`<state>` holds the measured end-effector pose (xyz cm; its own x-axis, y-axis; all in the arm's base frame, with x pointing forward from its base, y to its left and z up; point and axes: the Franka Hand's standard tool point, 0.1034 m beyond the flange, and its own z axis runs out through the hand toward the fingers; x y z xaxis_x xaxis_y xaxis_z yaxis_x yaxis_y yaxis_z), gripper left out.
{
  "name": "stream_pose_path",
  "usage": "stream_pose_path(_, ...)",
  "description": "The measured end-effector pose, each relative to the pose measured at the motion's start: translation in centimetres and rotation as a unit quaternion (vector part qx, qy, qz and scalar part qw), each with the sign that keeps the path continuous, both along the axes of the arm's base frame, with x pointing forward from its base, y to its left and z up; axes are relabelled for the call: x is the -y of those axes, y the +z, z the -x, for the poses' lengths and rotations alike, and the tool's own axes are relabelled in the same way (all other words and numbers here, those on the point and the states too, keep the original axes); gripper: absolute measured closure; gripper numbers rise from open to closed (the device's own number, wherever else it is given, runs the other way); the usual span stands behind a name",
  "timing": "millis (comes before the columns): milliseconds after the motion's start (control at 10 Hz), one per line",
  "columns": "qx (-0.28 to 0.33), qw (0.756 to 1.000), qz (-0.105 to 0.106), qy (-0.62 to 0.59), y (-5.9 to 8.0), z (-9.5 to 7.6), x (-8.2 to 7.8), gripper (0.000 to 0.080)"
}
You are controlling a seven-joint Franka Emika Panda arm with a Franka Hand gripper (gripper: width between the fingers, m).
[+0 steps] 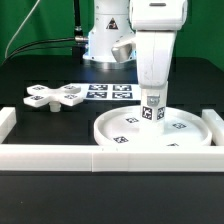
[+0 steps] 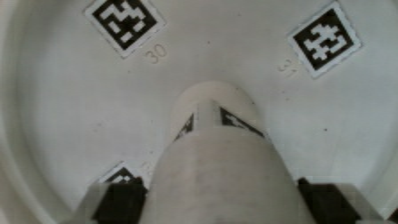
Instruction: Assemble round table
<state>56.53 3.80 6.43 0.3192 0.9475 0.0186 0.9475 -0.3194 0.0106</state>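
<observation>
The large rimmed disc top [image 1: 185,132] lies flat on the black table at the exterior view's right, with several tags on its face. My gripper [image 1: 152,108] hangs straight over its middle, shut on the short cylinder leg [image 1: 152,112], which stands upright with its lower end at the disc's centre. In the wrist view the leg [image 2: 217,150] runs between my dark fingertips [image 2: 121,203] toward the disc [image 2: 71,110]; I cannot tell if it touches. The cross-shaped base [image 1: 52,97] lies at the exterior view's left, apart from the gripper.
The marker board [image 1: 108,92] lies flat behind the disc, next to the cross base. A long white blocky rail [image 1: 60,158] runs along the front edge, with ends rising at both sides. The robot's pedestal [image 1: 105,40] stands at the back.
</observation>
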Motion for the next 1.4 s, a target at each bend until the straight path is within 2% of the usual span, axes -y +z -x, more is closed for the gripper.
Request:
stream_pose_path(300,-0.003,0.991,-0.007,-0.132,-0.03,0.0,0.2,0.039)
stream_pose_path(500,-0.003,0.975,-0.013,-0.22,-0.04,0.01,0.19,0.039)
stream_pose_path(900,-0.007,0.902,-0.03,-0.431,-0.05,-0.02,-0.02,0.039)
stream_pose_path(1000,-0.011,0.872,-0.033,-0.489,-0.08,0.01,0.03,0.039)
stream_pose_path(1100,-0.011,0.848,-0.034,-0.529,-0.11,-0.03,0.0,0.039)
stream_pose_path(1200,0.001,0.844,-0.041,-0.535,-0.12,-0.04,-0.05,0.039)
stream_pose_path(1400,-0.004,0.8,-0.045,-0.598,-0.09,-0.01,0.06,0.039)
